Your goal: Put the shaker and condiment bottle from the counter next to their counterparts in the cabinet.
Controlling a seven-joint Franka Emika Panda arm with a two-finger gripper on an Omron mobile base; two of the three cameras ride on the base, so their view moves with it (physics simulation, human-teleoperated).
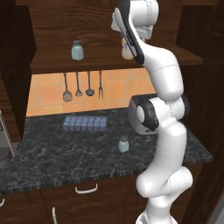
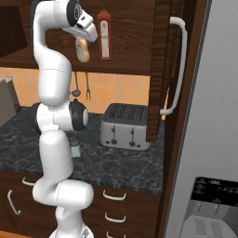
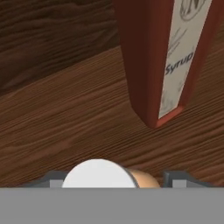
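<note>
High in the cabinet (image 1: 52,26), my gripper (image 2: 82,46) is shut on the condiment bottle (image 2: 82,52), a squat orange-peach bottle. In the hand view its white cap (image 3: 98,173) sits between my fingertips (image 3: 178,178), low over the plank shelf (image 3: 65,122). The tall dark-red bottle (image 2: 104,33) stands just beside it, close ahead in the hand view (image 3: 170,57). A pale blue shaker (image 1: 77,50) stands further left on the shelf. The other shaker (image 1: 124,144) stands upright on the dark counter (image 1: 52,153), near the arm.
A silver toaster (image 2: 124,125) sits at the back of the counter. A blue-grey ridged tray (image 1: 85,124) lies mid-counter under hanging utensils (image 1: 83,85). The cabinet door (image 2: 162,69) stands open to the right, next to the fridge (image 2: 209,139).
</note>
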